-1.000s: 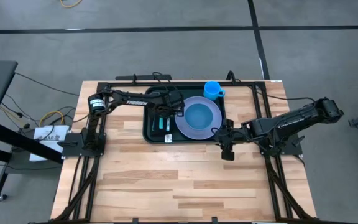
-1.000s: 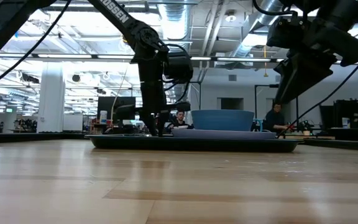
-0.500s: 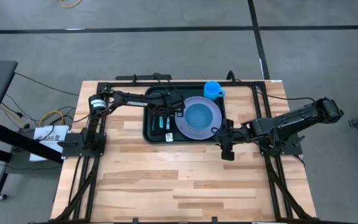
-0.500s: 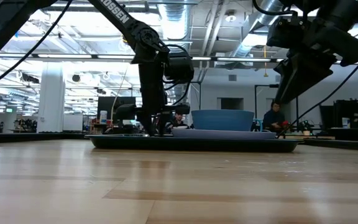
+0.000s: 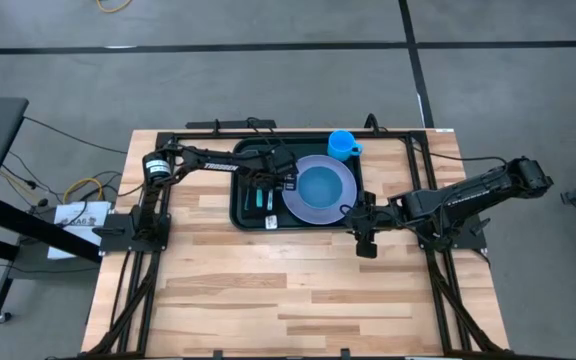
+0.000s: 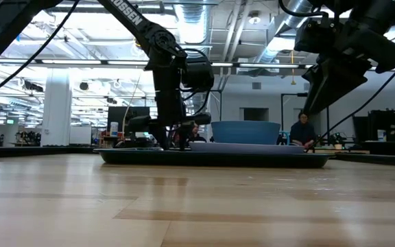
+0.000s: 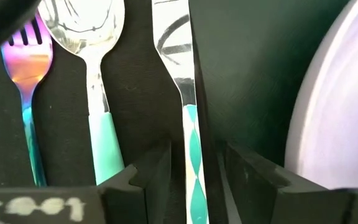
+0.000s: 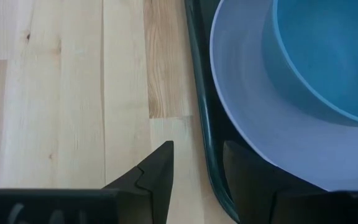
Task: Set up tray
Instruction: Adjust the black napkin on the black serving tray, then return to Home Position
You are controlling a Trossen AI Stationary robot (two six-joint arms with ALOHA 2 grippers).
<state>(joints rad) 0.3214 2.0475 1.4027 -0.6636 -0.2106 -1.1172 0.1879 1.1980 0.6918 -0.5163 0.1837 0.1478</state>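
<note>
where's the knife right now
In the left wrist view the knife lies on the tray between the left gripper's open fingers, with the spoon on one side and the plate on the other.

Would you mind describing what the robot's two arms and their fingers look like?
Both arms are dark, jointed and slim. The left arm bears white lettering along its link and a round black joint with a white ring at its shoulder end. Black cables loop beside its wrist. The left gripper and right gripper have matte black, angular fingers with stepped inner edges.
</note>
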